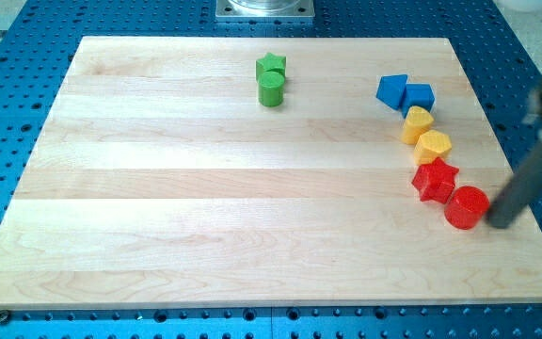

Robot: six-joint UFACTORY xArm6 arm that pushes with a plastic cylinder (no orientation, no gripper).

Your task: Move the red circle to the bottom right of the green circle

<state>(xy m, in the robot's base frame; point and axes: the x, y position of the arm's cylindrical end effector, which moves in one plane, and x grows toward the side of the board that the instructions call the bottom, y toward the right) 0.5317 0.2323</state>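
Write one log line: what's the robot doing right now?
tip: touching red circle, its right side | green circle: far, upper left | red star: beside red circle

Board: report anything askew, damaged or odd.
Nothing stands out. Eight blocks sit intact on the wooden board: the green circle touching a green star, the rest chained down the view's right. My tip sits right of the red circle.

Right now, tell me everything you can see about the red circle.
The red circle is a short, glossy red cylinder that looks like painted wood or plastic, standing flat on the wooden board near its right edge, toward the view's bottom. The red star sits just up and left of it, touching or nearly so. My tip is right beside it on the view's right, apparently in contact. It lies far from the green circle.
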